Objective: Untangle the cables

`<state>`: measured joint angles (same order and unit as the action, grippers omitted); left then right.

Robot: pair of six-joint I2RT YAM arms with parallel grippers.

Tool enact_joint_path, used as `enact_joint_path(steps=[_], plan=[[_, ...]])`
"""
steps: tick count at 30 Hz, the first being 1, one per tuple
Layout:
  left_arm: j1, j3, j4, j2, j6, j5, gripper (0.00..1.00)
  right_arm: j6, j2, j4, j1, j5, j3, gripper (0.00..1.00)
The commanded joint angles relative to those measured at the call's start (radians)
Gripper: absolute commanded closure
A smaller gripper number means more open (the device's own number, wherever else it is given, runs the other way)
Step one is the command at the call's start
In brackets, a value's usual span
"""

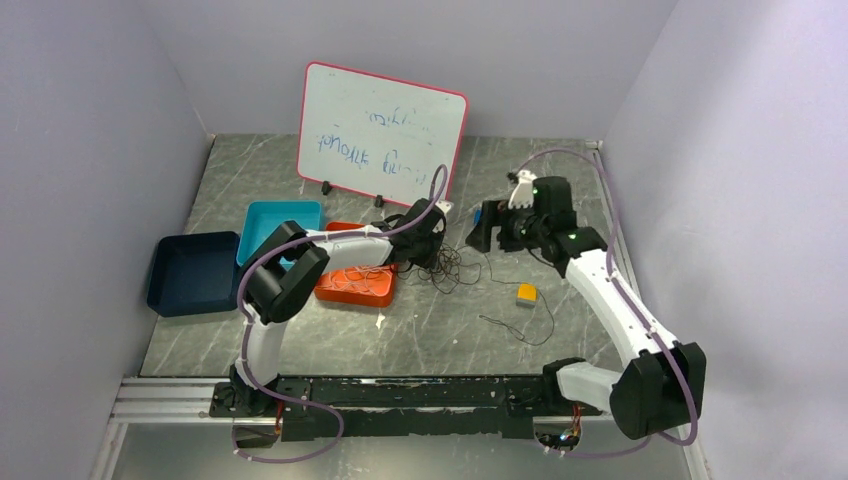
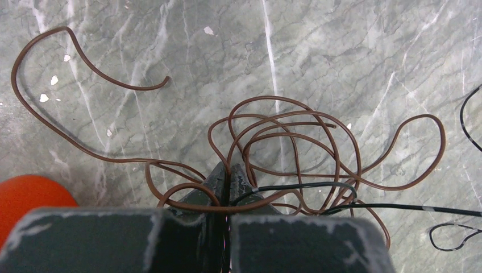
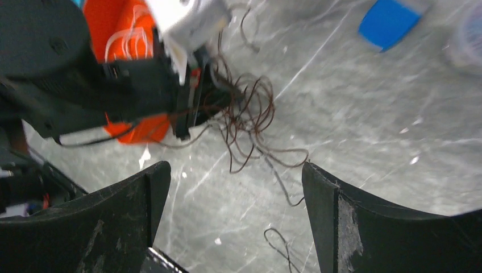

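The cables lie as a loose tangle (image 1: 450, 265) on the marble table between the two grippers. In the left wrist view it is mostly a thin brown cable (image 2: 295, 142) in many loops, with a thin black cable (image 2: 398, 207) running off to the right. My left gripper (image 2: 228, 176) is shut at the tangle's near edge, and brown and black strands run into the closed fingertips. It also shows in the top view (image 1: 438, 250). My right gripper (image 3: 233, 182) is open and empty, held above the table just right of the tangle (image 3: 244, 114). It also shows in the top view (image 1: 482, 235).
An orange tray (image 1: 355, 285) holding white cables sits left of the tangle, beside a teal bin (image 1: 262, 232) and a dark blue bin (image 1: 195, 272). A whiteboard (image 1: 380, 125) stands at the back. A small yellow block (image 1: 526, 293) and a loose black cable (image 1: 520, 328) lie front right.
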<state>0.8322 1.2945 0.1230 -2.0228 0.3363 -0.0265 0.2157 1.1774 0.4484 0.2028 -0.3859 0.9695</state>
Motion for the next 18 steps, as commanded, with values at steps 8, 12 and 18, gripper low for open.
enact_joint_path(steps=[8, 12, 18], plan=[[-0.004, 0.018, 0.008, -0.030, 0.000, 0.000, 0.93, -0.080, 0.044, -0.017, 0.113, 0.075, -0.121, 0.14], [-0.004, 0.020, 0.008, -0.030, 0.002, 0.001, 0.93, -0.068, 0.074, -0.099, 0.122, 0.129, -0.163, 0.19], [-0.004, 0.025, 0.007, -0.035, 0.009, 0.010, 0.93, -0.040, 0.141, -0.216, 0.124, 0.207, -0.186, 0.42]])
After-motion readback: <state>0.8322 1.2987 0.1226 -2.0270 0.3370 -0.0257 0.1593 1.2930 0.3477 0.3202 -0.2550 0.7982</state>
